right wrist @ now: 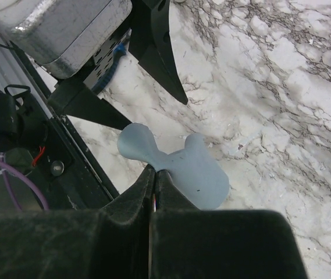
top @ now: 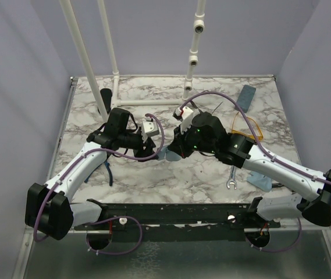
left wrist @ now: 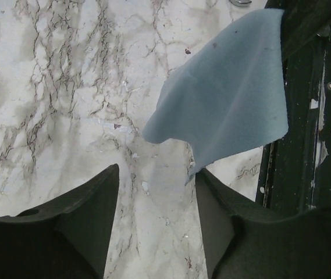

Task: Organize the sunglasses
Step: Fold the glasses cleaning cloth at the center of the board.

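Top external: yellow-orange sunglasses (top: 249,125) lie just behind right wrist.

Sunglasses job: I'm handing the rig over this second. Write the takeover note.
Right claw: shut on a light blue cloth, lifted off the table.
Left claw: open, the cloth's corner just ahead of it.
Yellow-orange sunglasses: on the table behind the right arm. A thin dark wire frame seems to lie nearby. Blue-grey case is far right.
Done: cloth in hand.
Left: both pairs not yet organized.
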### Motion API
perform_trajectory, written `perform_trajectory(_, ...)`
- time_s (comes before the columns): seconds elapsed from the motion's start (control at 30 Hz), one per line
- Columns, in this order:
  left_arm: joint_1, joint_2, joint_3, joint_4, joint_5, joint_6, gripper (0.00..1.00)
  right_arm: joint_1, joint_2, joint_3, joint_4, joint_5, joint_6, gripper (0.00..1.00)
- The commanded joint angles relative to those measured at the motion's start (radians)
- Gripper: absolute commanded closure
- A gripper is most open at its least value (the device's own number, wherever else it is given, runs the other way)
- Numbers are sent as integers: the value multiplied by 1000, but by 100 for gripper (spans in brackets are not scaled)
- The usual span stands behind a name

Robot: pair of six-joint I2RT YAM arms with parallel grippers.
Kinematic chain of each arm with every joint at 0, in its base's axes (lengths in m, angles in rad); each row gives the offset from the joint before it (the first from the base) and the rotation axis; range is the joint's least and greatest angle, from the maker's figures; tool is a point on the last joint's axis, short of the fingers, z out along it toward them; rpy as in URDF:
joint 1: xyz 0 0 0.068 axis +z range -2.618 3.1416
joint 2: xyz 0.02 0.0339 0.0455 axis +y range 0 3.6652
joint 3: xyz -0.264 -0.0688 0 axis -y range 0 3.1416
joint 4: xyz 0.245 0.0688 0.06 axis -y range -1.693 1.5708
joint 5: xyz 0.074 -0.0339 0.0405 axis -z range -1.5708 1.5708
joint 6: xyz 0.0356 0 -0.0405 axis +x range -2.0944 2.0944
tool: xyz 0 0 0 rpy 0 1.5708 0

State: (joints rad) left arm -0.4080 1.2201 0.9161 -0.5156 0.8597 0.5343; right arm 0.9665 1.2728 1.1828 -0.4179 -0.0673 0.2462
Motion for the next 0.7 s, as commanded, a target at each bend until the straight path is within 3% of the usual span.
perform_trajectory(0.0, -8, -10, 10, 44, 51, -28, 46, -12, -29, 12, 17, -39, 6, 100)
perform_trajectory(0.1, -11, -9, 1, 51, 80, -34, 47, -18, -39, 3, 30, -47, 12, 99)
perform_trajectory(0.17, -12, -9, -3, 52, 87, -36, 54, -26, -46, -1, 39, -51, 16, 99)
perform_trajectory(0.27, -13, -5, -2, 53, 88, -43, 70, -38, -54, -11, 52, -67, 20, 100)
perform_trajectory(0.4, -12, -5, 12, 55, 110, -80, 100, -55, -47, -22, 54, -81, 27, 99)
perform_trajectory(0.67, -12, -16, 15, 35, 29, -132, 100, -107, -31, -70, 61, -129, 28, 100)
